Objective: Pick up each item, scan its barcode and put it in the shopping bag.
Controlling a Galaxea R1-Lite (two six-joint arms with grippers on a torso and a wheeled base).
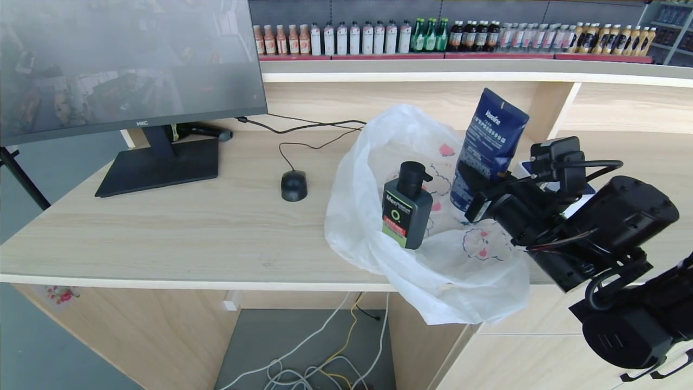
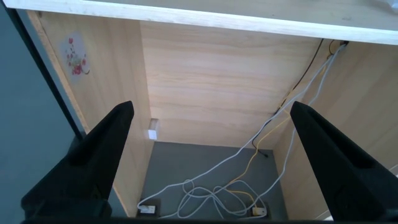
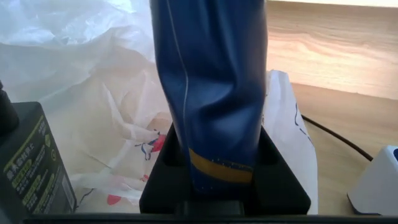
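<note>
right gripper [image 1: 481, 201] holds blue pouch [image 1: 491, 142] upright over shopping bag [image 1: 465, 273].

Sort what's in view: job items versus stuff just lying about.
Job: blue pouch held in the right gripper; black pump bottle; shopping bag.
Lying about: monitor; mouse; shelf bottles; floor cables.
</note>
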